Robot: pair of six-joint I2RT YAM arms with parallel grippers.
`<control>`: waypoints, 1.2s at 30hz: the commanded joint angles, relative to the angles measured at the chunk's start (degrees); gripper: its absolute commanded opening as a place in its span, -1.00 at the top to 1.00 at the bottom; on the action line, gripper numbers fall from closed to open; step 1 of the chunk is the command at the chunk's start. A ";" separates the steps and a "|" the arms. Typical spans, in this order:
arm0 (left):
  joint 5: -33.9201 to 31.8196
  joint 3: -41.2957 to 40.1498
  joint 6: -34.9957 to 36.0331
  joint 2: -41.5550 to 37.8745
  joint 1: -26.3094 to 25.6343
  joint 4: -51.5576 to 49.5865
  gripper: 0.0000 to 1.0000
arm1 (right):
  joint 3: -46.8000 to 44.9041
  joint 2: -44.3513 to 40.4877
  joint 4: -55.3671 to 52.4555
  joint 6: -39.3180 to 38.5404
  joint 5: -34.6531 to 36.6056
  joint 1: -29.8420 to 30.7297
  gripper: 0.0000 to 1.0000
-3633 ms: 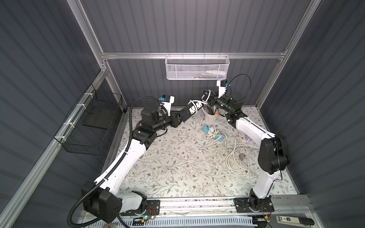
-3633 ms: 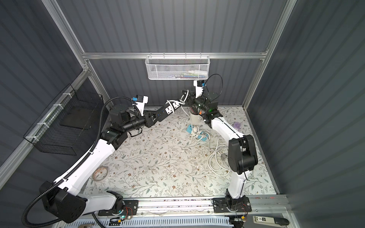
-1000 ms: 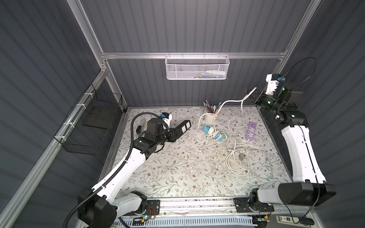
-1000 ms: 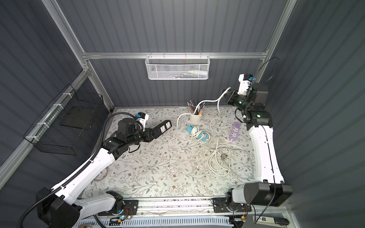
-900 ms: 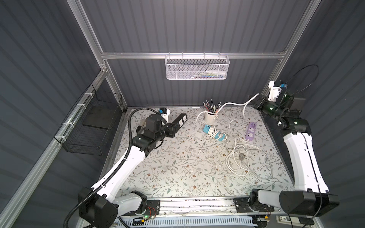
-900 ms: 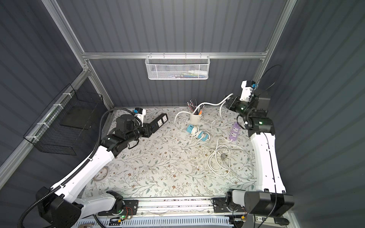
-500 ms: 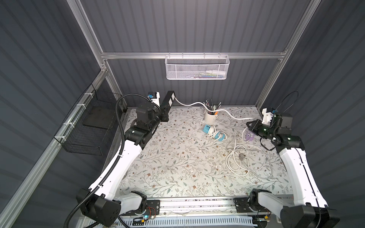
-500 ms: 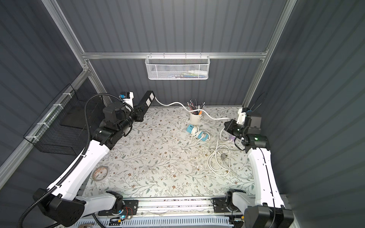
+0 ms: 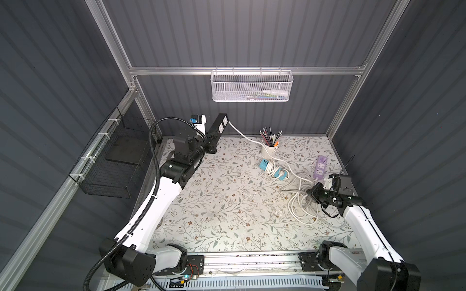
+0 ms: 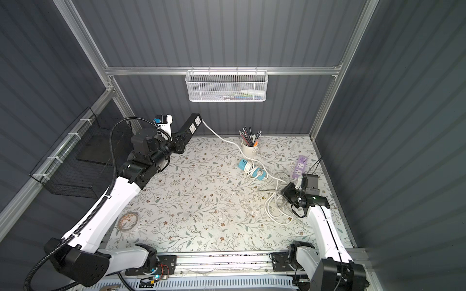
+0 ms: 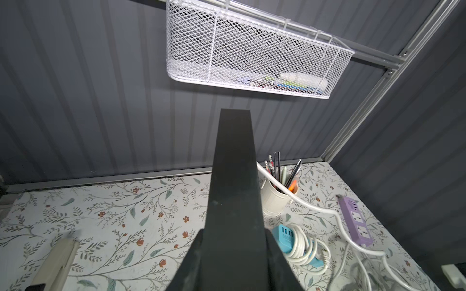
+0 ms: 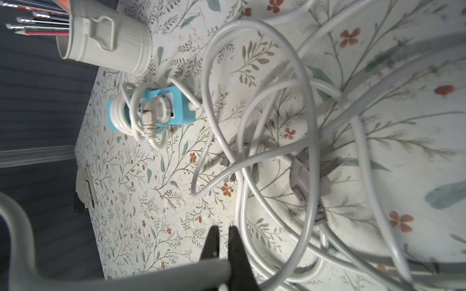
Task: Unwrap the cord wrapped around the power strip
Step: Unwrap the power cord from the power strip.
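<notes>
Power strip: black rectangular plastic power strip [image 9: 219,126], aloft near the back-left corner, clamped in the left end effector [image 9: 210,143].
Cord: white cord [image 12: 314,141], trailing from the strip's end to a loose coil on the floral worktop [image 9: 227,201].
Right end effector [image 12: 224,230]: closed, low over the coil.

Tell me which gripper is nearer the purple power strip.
Right. The right gripper sits just in front of the purple power strip, holding the white cord; the left gripper is across the table, gripping the black power strip.
</notes>
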 commanded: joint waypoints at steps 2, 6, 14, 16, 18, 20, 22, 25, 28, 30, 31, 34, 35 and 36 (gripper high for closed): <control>3.52 0.92 -2.30 -0.24 0.82 7.13 1.00 | -2.33 3.46 7.19 3.99 5.18 -0.34 1.00; 7.94 -0.72 -3.57 -1.16 0.82 9.16 1.00 | -4.10 5.97 11.05 6.16 7.48 0.35 1.00; 13.48 -2.61 -6.34 -2.04 0.82 12.37 1.00 | -6.80 13.11 18.00 8.60 13.05 2.61 1.00; 15.20 -2.87 -6.71 -2.14 0.82 13.34 1.00 | -7.27 14.76 19.60 9.43 14.47 3.33 1.00; 17.30 -2.88 -7.76 -1.81 0.82 14.16 1.00 | -7.45 16.51 21.29 9.97 15.02 3.92 1.00; 19.83 -2.95 -8.66 -1.24 0.82 15.02 1.00 | -7.21 17.99 22.38 10.28 16.40 4.92 1.00; 21.64 -3.67 -9.97 -0.81 0.82 16.38 1.00 | -7.02 19.42 23.92 10.34 16.37 5.49 1.00; 22.12 -4.31 -10.28 -0.60 0.82 16.51 1.00 | -6.88 18.83 24.37 9.70 16.79 6.55 1.00; 22.74 -4.37 -10.16 -0.50 0.82 16.15 1.00 | -6.63 15.37 23.15 8.12 17.23 7.64 0.69; 23.25 -4.27 -10.06 -0.24 0.82 15.85 1.00 | -5.91 12.37 20.91 6.73 17.82 8.34 0.47; 23.26 -4.03 -9.97 -0.02 0.83 15.50 1.00 | -5.53 10.65 19.51 6.11 18.07 8.49 0.37; 23.80 -3.84 -10.03 0.54 0.82 15.29 1.00 | -4.01 5.21 15.08 4.29 18.16 8.58 0.12; 24.12 -3.63 -10.15 0.78 0.82 15.25 1.00 | -3.47 3.30 13.67 3.69 18.37 8.58 0.05; 24.25 -3.27 -10.13 1.07 0.82 14.94 1.00 | -2.88 1.37 11.61 2.91 18.67 8.58 -0.02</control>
